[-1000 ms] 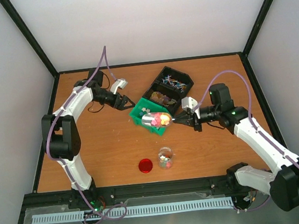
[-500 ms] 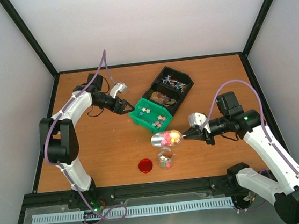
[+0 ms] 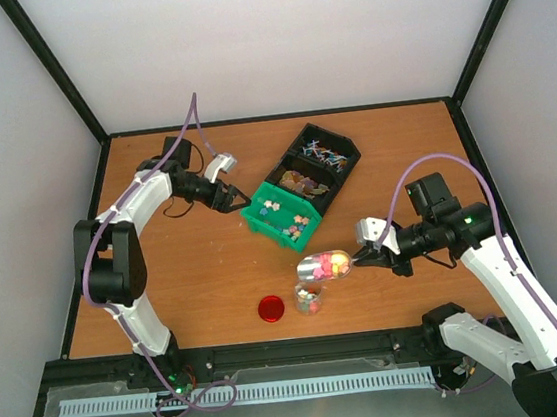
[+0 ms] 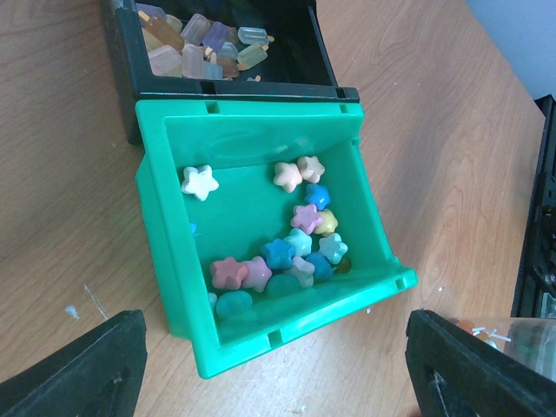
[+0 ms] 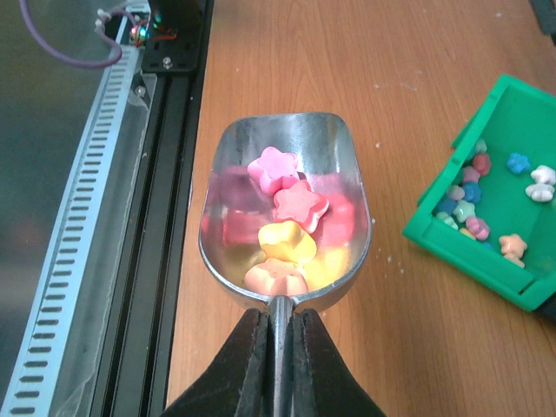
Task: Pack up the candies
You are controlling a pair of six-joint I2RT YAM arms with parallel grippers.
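Observation:
Star-shaped pastel candies lie in a green bin. My left gripper is open, held well above the table, touching nothing. In the top view it sits just left of the green bin. My right gripper is shut on the handle of a metal scoop that holds pink, yellow and peach candies. From above, the scoop hangs just over a small clear jar with some candies in it.
A red lid lies left of the jar. A black bin with other sweets stands behind the green one, touching it. The black frame rail runs along the table's near edge, close to the scoop.
My right gripper carried the loaded scoop from over the green bin toward the near edge, to above the jar. The left arm shifted slightly at first, then held still.

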